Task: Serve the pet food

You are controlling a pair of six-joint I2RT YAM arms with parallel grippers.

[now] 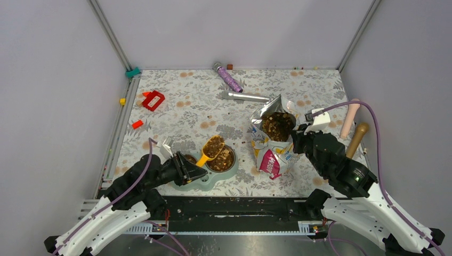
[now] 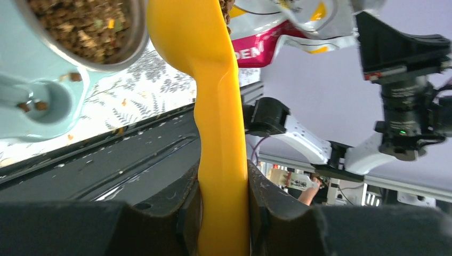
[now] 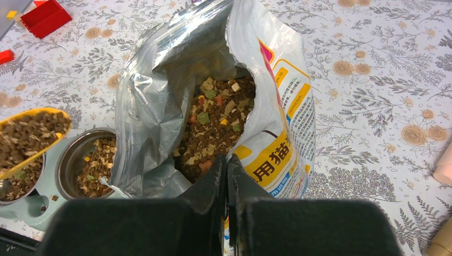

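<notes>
The pet food fills an open foil bag (image 1: 269,154) (image 3: 277,122) standing right of centre; brown kibble (image 3: 216,120) shows in its mouth. My right gripper (image 1: 298,140) (image 3: 226,170) is shut on the bag's near rim. My left gripper (image 1: 191,169) (image 2: 223,213) is shut on the handle of an orange scoop (image 1: 211,148) (image 2: 218,133). The scoop's bowl (image 3: 29,136) is heaped with kibble and hangs above the pale green feeder (image 1: 205,182) (image 2: 32,106), by the right one of its two steel bowls. The right bowl (image 1: 224,160) (image 3: 90,160) holds kibble; the left one is partly hidden by the gripper.
A purple tube (image 1: 228,77) and a silver tube (image 1: 245,96) lie at the back. Red blocks (image 1: 153,100) and a yellow cube (image 1: 122,101) sit at the left. A pink stick (image 1: 350,118) and a tan one (image 1: 357,138) lie by the right arm. A black rail (image 1: 234,208) lines the near edge.
</notes>
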